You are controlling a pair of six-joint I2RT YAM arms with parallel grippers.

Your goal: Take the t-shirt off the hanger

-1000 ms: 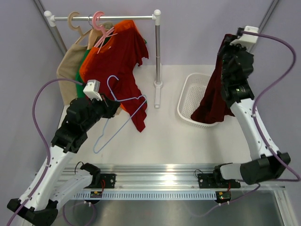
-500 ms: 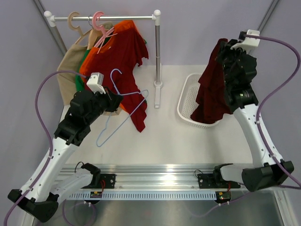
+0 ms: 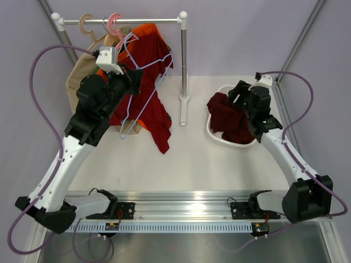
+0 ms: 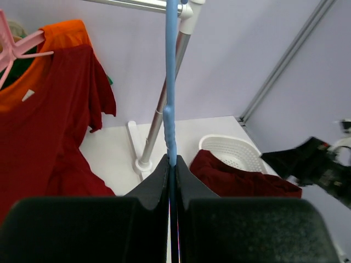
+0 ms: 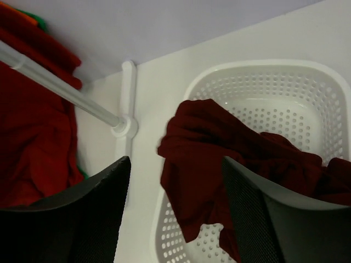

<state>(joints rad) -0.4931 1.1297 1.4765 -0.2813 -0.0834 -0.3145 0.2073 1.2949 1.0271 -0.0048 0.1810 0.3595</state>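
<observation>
T-shirt (image 3: 227, 118) lies bunched in white basket (image 5: 263, 64) on table (image 3: 192, 159), one fold spilling over the rim on the rack-post side. Right claw (image 5: 175, 161) sits above it, fingers spread, released, gripping nothing. Left claw (image 4: 171, 164) is clenched on pale blue hanger (image 4: 171, 109), bare wire raised up by rail (image 4: 131, 4). Red shirt (image 4: 55, 120) hangs beside; its small white neck label (image 4: 27, 95) is too small to read.

The limp maroon cloth t-shirt (image 5: 219, 137) lay crumpled in the white perforated basket (image 5: 274, 68), spilling over its rim; the thin pale-blue wire hanger (image 4: 171, 109) hung bare, pinched between the left fingers (image 4: 156, 186).
</observation>
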